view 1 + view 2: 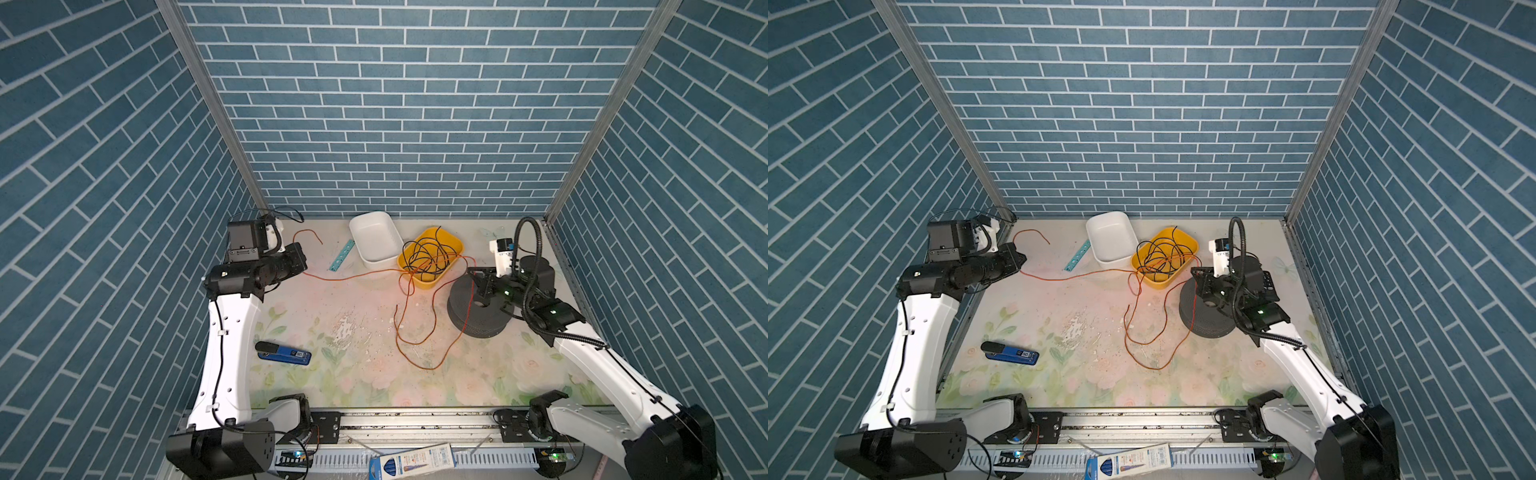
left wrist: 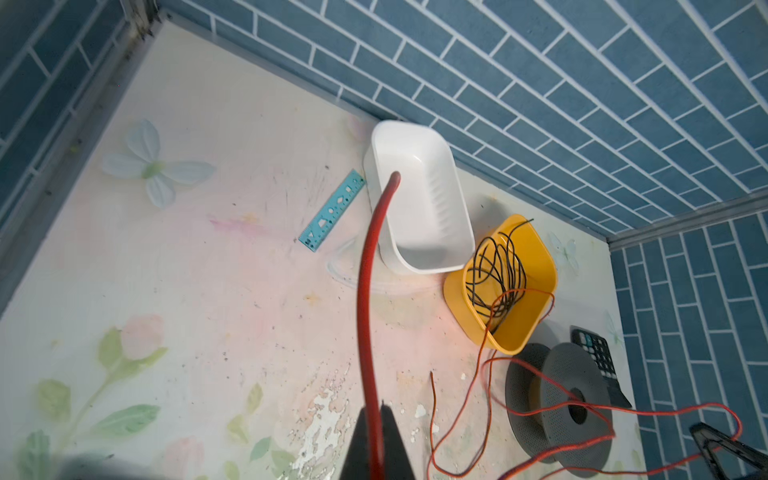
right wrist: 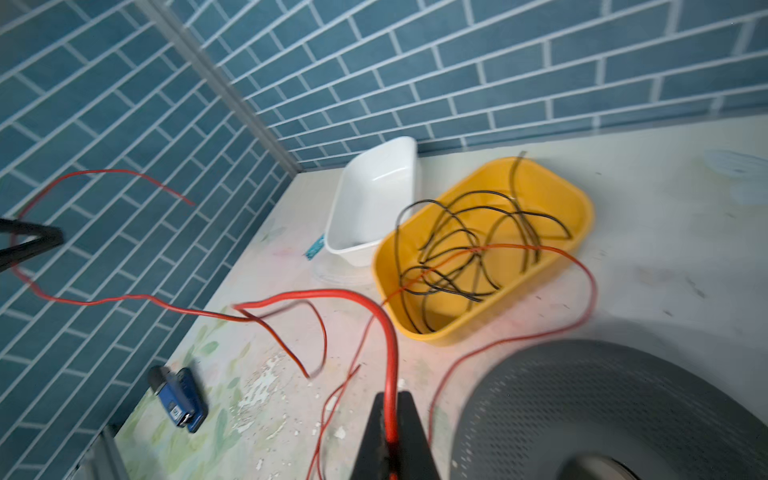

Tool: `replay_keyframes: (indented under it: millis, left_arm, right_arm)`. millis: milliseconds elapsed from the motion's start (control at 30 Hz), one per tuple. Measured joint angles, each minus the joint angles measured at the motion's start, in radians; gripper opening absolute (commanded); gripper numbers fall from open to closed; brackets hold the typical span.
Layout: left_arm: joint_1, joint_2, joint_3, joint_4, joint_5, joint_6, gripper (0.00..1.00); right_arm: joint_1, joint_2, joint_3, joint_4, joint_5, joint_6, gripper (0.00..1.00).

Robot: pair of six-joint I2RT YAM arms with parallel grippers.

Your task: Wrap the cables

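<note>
Clamping the orange wire point(image 2: 363, 291), both held tight: left gripper point(image 2: 376, 409) well left of the yellow tub point(image 1: 428, 283), right gripper point(image 3: 390, 399) just right of it.

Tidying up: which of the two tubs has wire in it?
The yellow tub, right of the white tub in both top views: a black wire tangle lies inside; the white one is empty.

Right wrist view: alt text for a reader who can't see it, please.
The right gripper is shut on the orange wire, which trails in loose loops across the table and over a yellow tub holding tangled black wire. A white tub stands beside the yellow one; a grey spool and a blue stapler lie nearer the camera.
</note>
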State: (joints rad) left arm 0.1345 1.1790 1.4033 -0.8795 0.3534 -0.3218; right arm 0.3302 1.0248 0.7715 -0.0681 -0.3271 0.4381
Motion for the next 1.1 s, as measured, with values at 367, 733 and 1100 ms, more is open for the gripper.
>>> replay_keyframes:
  millis: [367, 733, 1100]
  left_arm:
    - [0.053, 0.01, 0.074, -0.091, -0.167, 0.066, 0.01]
    - [0.053, 0.002, 0.11, -0.173, -0.368, 0.107, 0.01]
    - [0.05, 0.002, 0.119, -0.216, -0.512, 0.124, 0.02]
  right_arm:
    - [-0.443, -0.073, 0.019, -0.303, 0.021, 0.072, 0.0]
    - [-0.584, -0.088, 0.12, -0.47, 0.043, 0.033, 0.0]
    - [-0.77, -0.088, 0.119, -0.495, 0.019, 0.063, 0.0]
